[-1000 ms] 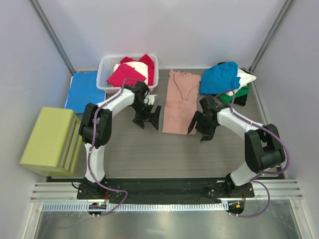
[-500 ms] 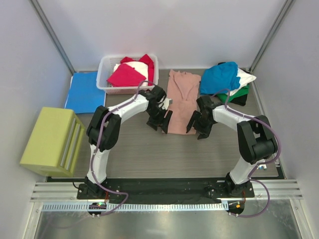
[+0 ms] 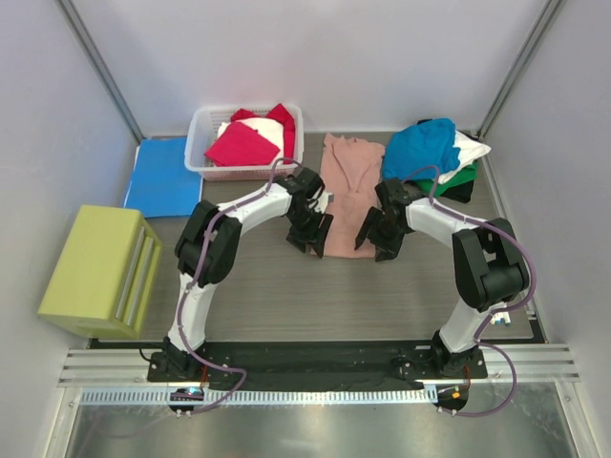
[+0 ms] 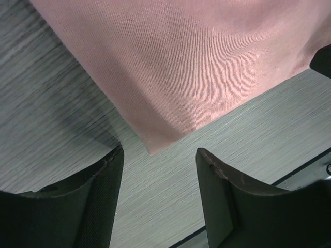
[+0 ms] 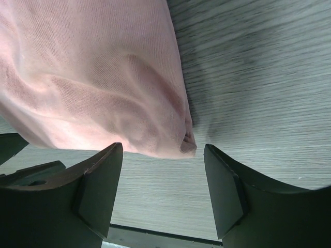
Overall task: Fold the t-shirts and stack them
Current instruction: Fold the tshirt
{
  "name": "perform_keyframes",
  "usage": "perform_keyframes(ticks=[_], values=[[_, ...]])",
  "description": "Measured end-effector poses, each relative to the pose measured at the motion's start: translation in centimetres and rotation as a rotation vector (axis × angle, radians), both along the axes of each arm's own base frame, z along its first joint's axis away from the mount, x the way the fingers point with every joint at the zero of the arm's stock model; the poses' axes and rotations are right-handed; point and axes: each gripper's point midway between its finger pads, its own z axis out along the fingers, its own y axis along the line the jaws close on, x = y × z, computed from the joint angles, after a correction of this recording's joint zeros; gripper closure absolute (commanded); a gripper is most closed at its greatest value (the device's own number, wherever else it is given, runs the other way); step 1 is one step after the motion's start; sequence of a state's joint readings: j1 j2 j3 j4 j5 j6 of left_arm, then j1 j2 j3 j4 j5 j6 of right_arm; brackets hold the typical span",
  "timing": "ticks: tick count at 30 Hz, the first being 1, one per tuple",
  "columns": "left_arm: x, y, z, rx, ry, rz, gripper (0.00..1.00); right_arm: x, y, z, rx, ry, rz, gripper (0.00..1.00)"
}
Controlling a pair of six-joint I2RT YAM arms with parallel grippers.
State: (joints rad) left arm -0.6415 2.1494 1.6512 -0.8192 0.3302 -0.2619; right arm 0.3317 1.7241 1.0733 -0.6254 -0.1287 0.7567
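Observation:
A dusty-pink t-shirt (image 3: 346, 186) lies in a long strip at the middle of the table. My left gripper (image 3: 310, 242) hangs open over its near left corner. In the left wrist view that corner of the pink t-shirt (image 4: 186, 67) lies just ahead of the left gripper (image 4: 159, 155), with only table between the fingers. My right gripper (image 3: 376, 245) is open at the near right corner. In the right wrist view the bunched corner of the pink t-shirt (image 5: 93, 77) sits just ahead of the right gripper (image 5: 163, 151). Magenta and white t-shirts (image 3: 243, 143) fill a basket. A teal-blue t-shirt (image 3: 420, 148) tops a pile.
The white basket (image 3: 198, 153) stands at the back left, with a flat blue folder (image 3: 160, 176) beside it. A yellow-green box (image 3: 95, 272) sits at the left edge. The pile at the back right also holds white, green and black cloth (image 3: 458, 181).
Both arms have closed in on the pink t-shirt's near corners, the left one swinging right. Both pairs of jaws have narrowed but still stand apart.

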Motion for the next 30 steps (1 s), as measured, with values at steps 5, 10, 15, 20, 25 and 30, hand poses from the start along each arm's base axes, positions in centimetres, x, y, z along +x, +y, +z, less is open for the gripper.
perform_keyframes(ticks=[5,10,15,20,25,30], values=[[0.6,-0.5,-0.1,-0.004,-0.008,0.0,0.56,0.0,0.0,0.0,0.001,0.0,0.001,0.3],[1.1,-0.9,-0.3,-0.009,-0.011,-0.001,0.63,0.0,0.0,0.0,0.003,0.0,0.002,0.31],[1.2,-0.9,-0.4,-0.008,-0.011,-0.003,0.68,0.0,0.1,0.0,0.004,-0.001,0.003,0.38],[1.2,-0.9,-0.5,-0.006,-0.011,-0.005,0.69,0.1,0.1,-0.1,0.004,-0.003,0.004,0.56],[1.2,-0.9,-0.5,-0.006,-0.012,-0.008,0.69,0.1,0.1,-0.5,0.002,0.007,0.003,0.66],[1.2,-0.9,-0.5,-0.008,-0.011,-0.008,0.7,0.1,0.2,-0.4,0.01,0.006,0.003,0.74]])
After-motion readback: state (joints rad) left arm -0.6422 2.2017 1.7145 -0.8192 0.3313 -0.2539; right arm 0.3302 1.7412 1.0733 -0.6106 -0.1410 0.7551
